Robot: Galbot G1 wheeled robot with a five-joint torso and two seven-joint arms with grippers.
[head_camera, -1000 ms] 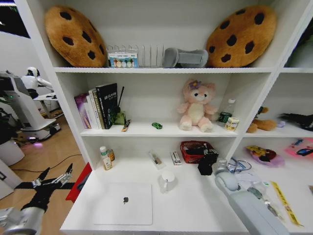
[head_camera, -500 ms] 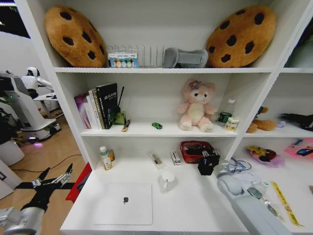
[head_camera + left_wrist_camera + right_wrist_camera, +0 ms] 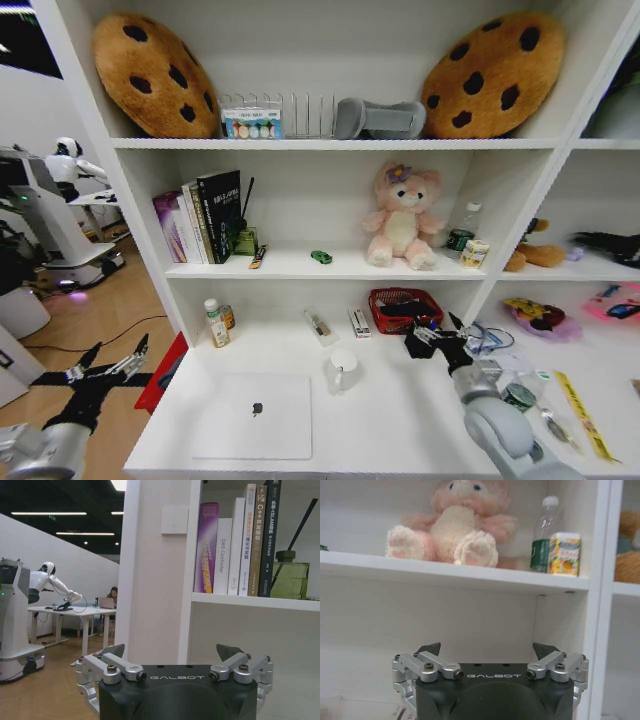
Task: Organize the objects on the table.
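A closed silver laptop [image 3: 255,415] lies near the front left of the white table [image 3: 400,425]. A tiny green toy car [image 3: 321,257] sits on the shelf above, left of the pink plush. My right gripper [image 3: 432,338] hovers open over the table just in front of a red basket [image 3: 392,300], holding nothing. In the right wrist view the right gripper [image 3: 487,650] faces the back wall under the shelf, its fingers spread wide. My left gripper [image 3: 105,365] hangs open beyond the table's left edge, and in its wrist view the left gripper [image 3: 170,652] is empty.
A white cup [image 3: 343,368] stands right of the laptop, with a small bottle [image 3: 213,322] at the back left. Books [image 3: 200,215] and a green glass diffuser bottle fill the shelf's left end. A yellow ruler [image 3: 580,415] and small clutter lie at the right.
My right gripper has edged slightly right and turned in front of the red basket, and its forearm now sits lower in the view. The left arm has not moved.
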